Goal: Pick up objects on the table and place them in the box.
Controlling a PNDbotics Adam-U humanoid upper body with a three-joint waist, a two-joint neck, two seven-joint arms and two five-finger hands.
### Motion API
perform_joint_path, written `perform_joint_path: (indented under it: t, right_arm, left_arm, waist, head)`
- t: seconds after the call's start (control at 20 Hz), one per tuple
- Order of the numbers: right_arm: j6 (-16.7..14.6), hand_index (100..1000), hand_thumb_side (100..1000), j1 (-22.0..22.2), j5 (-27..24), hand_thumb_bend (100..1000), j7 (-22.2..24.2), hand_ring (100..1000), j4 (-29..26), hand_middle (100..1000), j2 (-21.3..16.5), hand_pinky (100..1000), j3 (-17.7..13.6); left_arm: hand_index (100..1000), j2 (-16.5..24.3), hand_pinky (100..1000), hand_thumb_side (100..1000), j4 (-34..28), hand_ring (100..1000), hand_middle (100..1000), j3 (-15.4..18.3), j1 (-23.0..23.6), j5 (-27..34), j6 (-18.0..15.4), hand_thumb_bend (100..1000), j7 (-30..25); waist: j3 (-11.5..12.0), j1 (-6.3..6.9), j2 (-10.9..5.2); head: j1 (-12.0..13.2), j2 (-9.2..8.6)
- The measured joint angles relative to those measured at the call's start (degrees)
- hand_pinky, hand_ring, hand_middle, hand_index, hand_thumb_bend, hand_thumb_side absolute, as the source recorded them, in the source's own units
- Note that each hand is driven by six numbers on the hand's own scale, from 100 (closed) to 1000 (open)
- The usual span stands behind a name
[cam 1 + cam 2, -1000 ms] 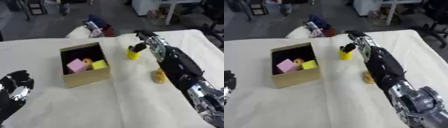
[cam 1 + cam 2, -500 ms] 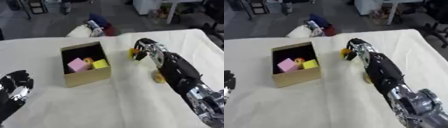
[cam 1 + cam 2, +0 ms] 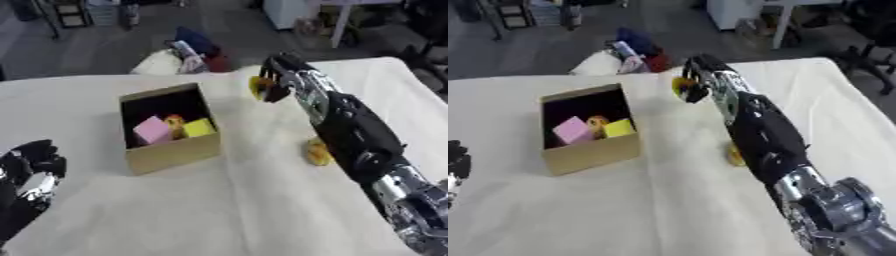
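1. Yellow is what we notice first: a small yellow object [image 3: 257, 86] sits in the right robot hand [image 3: 282, 82], whose fingers curl round it, seemingly lifted off the desk [image 3: 262, 210], though we cannot be sure it is clear of the cloth.
2. We judge the step in hand as the carry: the object is grasped beyond the cardboard box [image 3: 171, 150], to its right.
3. Inside the box lie a pink block [image 3: 152, 130], a yellow block [image 3: 199, 127] and something small and orange between them.
4. Next the move calls for swinging left over the open box, then letting go.
5. Another yellow-orange object [image 3: 317, 151] waits on the desk beside the right forearm.
6. Our left robot hand [image 3: 26, 170] rests idle at the lower left, fingers relaxed.
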Motion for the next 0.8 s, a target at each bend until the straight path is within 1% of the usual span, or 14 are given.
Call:
perform_joint_path:
  t: [0.15, 0.35, 0.4, 0.45, 0.5, 0.55, 0.65, 0.7, 0.75, 0.8]
  right_arm:
    - [-1.5, 433, 100, -0.9, -2.4, 100, 0.8, 498, -2.9, 297, 1.2, 586, 1.9]
    - [-4.2, 520, 100, -1.8, -3.4, 100, 4.2, 558, -4.9, 387, 4.3, 632, 5.2]
    - [-5.0, 594, 100, -1.8, -3.0, 100, 5.5, 592, -5.1, 455, 5.2, 654, 6.1]
    - [-5.7, 674, 100, -1.8, -2.3, 100, 6.7, 614, -5.2, 504, 6.1, 665, 6.8]
    - [-6.5, 707, 100, -1.7, -1.5, 100, 8.0, 624, -5.2, 523, 7.0, 670, 7.3]
    - [-7.2, 852, 247, -1.4, -0.6, 110, 9.1, 703, -5.2, 658, 8.0, 701, 7.8]
    - [-8.6, 964, 413, -0.7, 1.0, 215, 11.2, 768, -5.2, 786, 9.5, 734, 8.7]
    - [-9.4, 985, 438, -0.5, 2.0, 236, 12.1, 781, -5.2, 808, 9.9, 744, 9.1]
    - [-10.0, 1000, 517, -0.3, 2.9, 263, 12.8, 825, -5.2, 888, 10.3, 775, 9.4]
    - [-10.6, 1000, 527, -0.2, 3.6, 265, 13.6, 834, -5.4, 910, 10.4, 783, 9.8]
  left_arm:
    - [785, 0.0, 746, 444, 0.0, 726, 672, 0.0, 0.0, 0.0, 0.0, 337, 0.0]
    - [785, 0.0, 746, 443, 0.0, 725, 672, 0.0, 0.0, 0.0, 0.0, 338, -0.1]
    - [785, 0.0, 746, 442, 0.0, 725, 671, 0.0, 0.0, 0.0, -0.1, 338, -0.1]
    - [785, 0.0, 746, 442, 0.0, 725, 671, 0.0, 0.0, 0.0, -0.1, 338, -0.2]
    - [785, 0.0, 746, 443, 0.0, 725, 671, 0.0, 0.0, 0.0, -0.1, 339, -0.2]
    - [785, 0.0, 746, 443, 0.0, 725, 671, 0.0, 0.0, 0.0, -0.1, 340, -0.2]
    - [785, -0.1, 746, 443, 0.0, 725, 671, 0.0, 0.0, 0.0, -0.1, 341, -0.2]
    - [785, -0.2, 746, 443, 0.0, 725, 671, 0.0, 0.0, 0.0, -0.1, 341, -0.2]
    - [785, -0.2, 746, 443, 0.0, 724, 671, 0.0, 0.0, 0.0, -0.1, 341, -0.2]
    - [785, -0.2, 746, 443, 0.0, 724, 671, 0.0, 0.0, 0.0, -0.1, 341, -0.2]
  waist:
    - [0.2, 0.0, 0.0]
    - [0.8, -0.02, 0.0]
    - [0.9, -0.01, 0.0]
    - [1.0, -0.01, 0.0]
    - [1.2, -0.01, 0.0]
    - [1.3, -0.01, 0.0]
    - [1.3, -0.02, 0.0]
    - [1.3, -0.02, 0.0]
    - [1.3, -0.02, 0.0]
    - [1.2, -0.02, 0.0]
  head:
    - [0.0, 0.01]
    - [-0.4, 0.02]
    - [-0.5, 0.02]
    - [-0.7, 0.02]
    - [-0.8, 0.02]
    - [-0.8, 0.02]
    - [-0.8, 0.02]
    - [-0.8, 0.02]
    - [-0.8, 0.02]
    - [-0.8, 0.02]
